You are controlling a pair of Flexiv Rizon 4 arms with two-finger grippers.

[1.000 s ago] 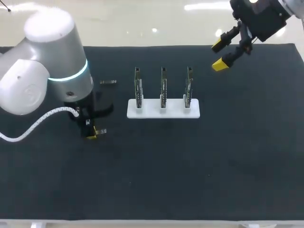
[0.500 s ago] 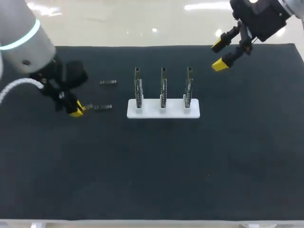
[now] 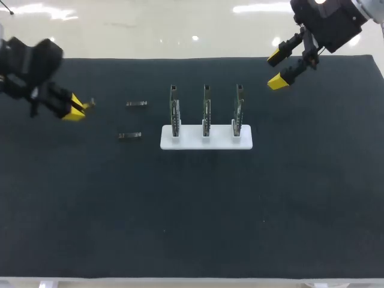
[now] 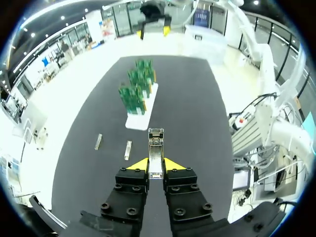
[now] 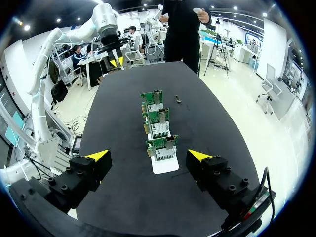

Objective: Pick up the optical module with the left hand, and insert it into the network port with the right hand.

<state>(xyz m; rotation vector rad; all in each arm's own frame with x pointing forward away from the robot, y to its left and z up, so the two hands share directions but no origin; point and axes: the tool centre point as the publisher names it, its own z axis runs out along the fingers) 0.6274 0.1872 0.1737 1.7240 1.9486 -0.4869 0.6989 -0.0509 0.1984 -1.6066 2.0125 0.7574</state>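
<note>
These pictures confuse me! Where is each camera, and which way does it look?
Head view: above and behind, looking down on the table; left claw and right claw show.
Left wrist view: on the left arm, looking along its claw, gripping a module, toward the rack.
Right wrist view: on the right arm, looking past its open claw at the rack.
All share the rack.

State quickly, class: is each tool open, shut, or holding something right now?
Left tool: shut on a module.
Right tool: open, holding nothing.
</note>
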